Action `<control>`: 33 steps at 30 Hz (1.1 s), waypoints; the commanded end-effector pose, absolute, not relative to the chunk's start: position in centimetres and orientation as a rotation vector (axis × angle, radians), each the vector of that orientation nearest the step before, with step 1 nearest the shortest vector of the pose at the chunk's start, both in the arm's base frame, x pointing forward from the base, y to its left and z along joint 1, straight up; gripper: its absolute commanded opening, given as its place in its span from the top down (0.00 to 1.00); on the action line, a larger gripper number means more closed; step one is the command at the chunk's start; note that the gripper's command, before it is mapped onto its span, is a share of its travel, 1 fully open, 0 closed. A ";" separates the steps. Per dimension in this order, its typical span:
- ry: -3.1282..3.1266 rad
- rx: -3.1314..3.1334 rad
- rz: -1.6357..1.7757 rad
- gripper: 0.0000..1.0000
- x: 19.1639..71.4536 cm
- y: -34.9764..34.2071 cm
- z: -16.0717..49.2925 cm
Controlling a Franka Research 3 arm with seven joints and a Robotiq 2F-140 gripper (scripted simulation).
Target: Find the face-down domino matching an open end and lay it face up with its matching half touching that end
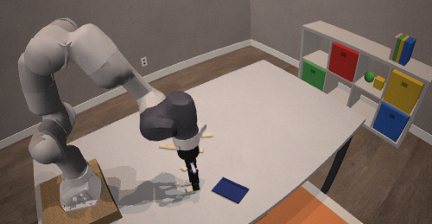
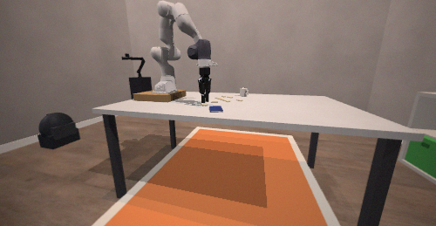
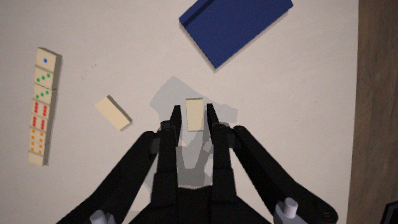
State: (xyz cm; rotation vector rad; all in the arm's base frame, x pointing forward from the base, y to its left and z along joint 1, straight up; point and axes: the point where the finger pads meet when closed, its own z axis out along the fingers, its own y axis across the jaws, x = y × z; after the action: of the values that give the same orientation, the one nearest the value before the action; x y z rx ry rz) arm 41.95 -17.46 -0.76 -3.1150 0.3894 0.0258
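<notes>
My gripper (image 1: 195, 188) (image 2: 204, 102) (image 3: 194, 112) points down, partly open, low over a face-down domino (image 1: 189, 188) (image 3: 194, 115). In the wrist view this domino lies between the fingertips with a gap on each side. Another face-down domino (image 1: 184, 168) (image 3: 113, 113) lies between it and the line, turned at an angle. The line (image 1: 168, 146) (image 3: 43, 94) is straight and face up, its ends showing one blue pip and a blank half; green, red and orange halves lie between. More plain dominoes (image 1: 207, 135) (image 1: 201, 150) show beyond the gripper, partly hidden by the arm.
A blue notebook (image 1: 230, 190) (image 2: 215, 109) (image 3: 235, 30) lies near the table's front edge, close to the gripper. A white mug (image 2: 243, 92) stands at the back of the table. The arm's wooden base (image 1: 105, 201) (image 2: 153, 96) is at the table's left side.
</notes>
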 end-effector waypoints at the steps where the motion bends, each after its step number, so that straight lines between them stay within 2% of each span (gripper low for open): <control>1: 0.398 -3.119 0.011 0.67 42.3 -17.7 -0.9; 33: 0.398 -3.119 0.011 0.67 42.3 -17.7 -1.2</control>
State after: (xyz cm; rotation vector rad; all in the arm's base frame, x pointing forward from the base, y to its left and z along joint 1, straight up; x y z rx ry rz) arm 42.18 -17.56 -1.22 -3.1175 0.3950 0.0128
